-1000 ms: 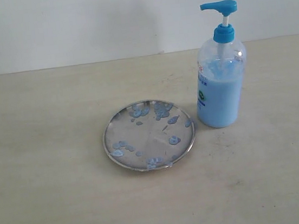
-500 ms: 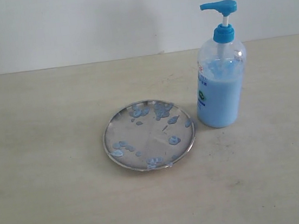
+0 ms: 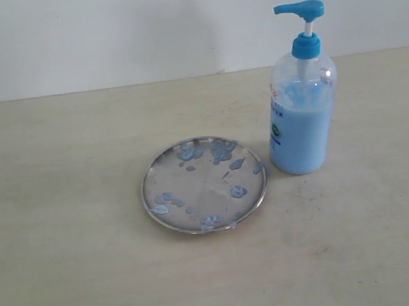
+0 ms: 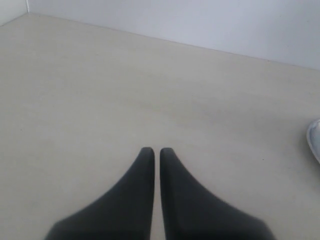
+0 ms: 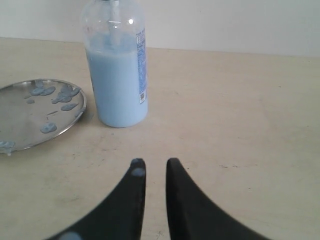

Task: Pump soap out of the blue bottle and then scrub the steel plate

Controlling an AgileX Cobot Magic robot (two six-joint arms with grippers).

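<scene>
The blue bottle [image 3: 301, 122] stands upright on the table, its pump head [image 3: 300, 10] up, just right of the steel plate [image 3: 201, 177]. Pale blue soap blobs [image 3: 219, 151] dot the plate. No gripper shows in the exterior view. My left gripper [image 4: 157, 150] is shut and empty over bare table, with a sliver of the plate's rim [image 4: 314, 140] at the frame's edge. My right gripper [image 5: 153, 162] is shut but for a narrow gap, empty, and well short of the bottle [image 5: 117, 75] and plate [image 5: 30, 117]. A soap spot sits on one of its fingertips [image 5: 137, 172].
The beige table [image 3: 73, 236] runs back to a white wall [image 3: 100, 31]. Faint scuff marks lie on the tabletop near the bottle [image 3: 306, 193].
</scene>
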